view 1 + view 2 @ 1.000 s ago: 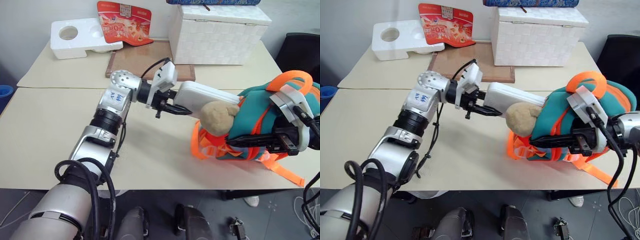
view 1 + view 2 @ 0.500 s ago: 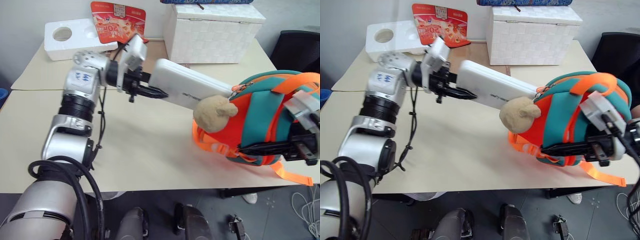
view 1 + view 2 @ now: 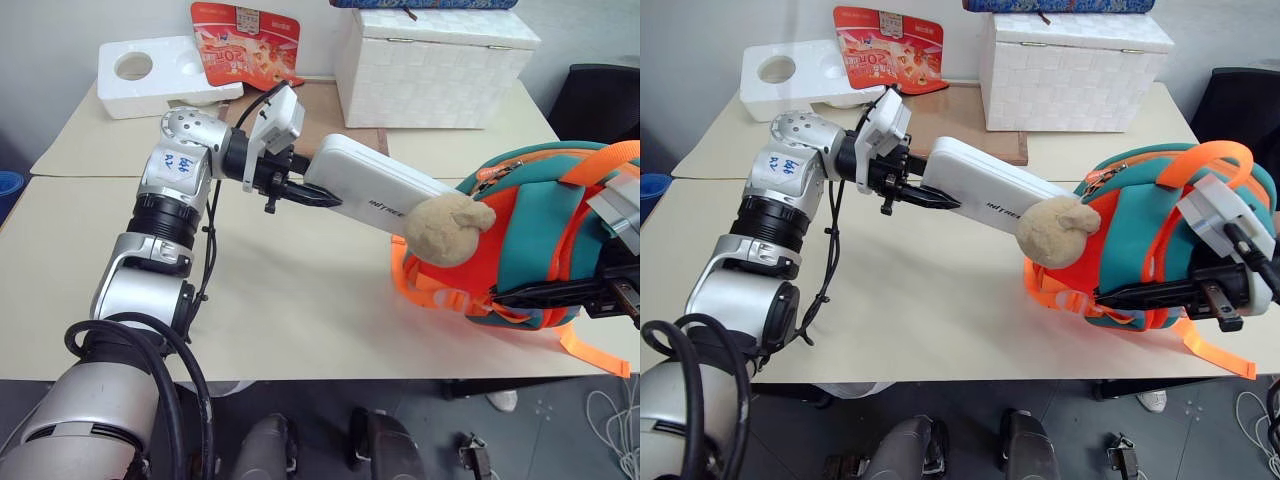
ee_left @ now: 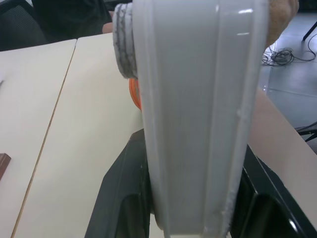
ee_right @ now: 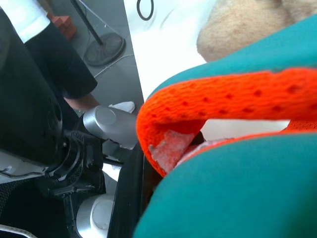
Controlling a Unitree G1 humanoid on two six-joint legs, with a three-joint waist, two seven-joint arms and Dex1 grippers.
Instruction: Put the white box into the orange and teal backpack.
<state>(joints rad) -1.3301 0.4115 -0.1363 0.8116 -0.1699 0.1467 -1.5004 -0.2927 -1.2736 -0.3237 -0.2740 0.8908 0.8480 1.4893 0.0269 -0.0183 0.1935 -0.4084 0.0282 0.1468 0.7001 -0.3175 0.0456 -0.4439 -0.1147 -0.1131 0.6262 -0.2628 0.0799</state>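
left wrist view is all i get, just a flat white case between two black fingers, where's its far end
Observer: The flat white rectangular box slants down toward the small orange and teal backpack; its far end sits behind the tan plush toy at the bag's zipper.
Operator: is the bag being held
Observer: Yes, the right gripper is shut on the backpack, fingers clamped on its lower side by the orange straps.
Operator: anything behind on the table
Observer: A large white woven chest, a white styrofoam block and a red packet stand along the back edge, apart from the box.
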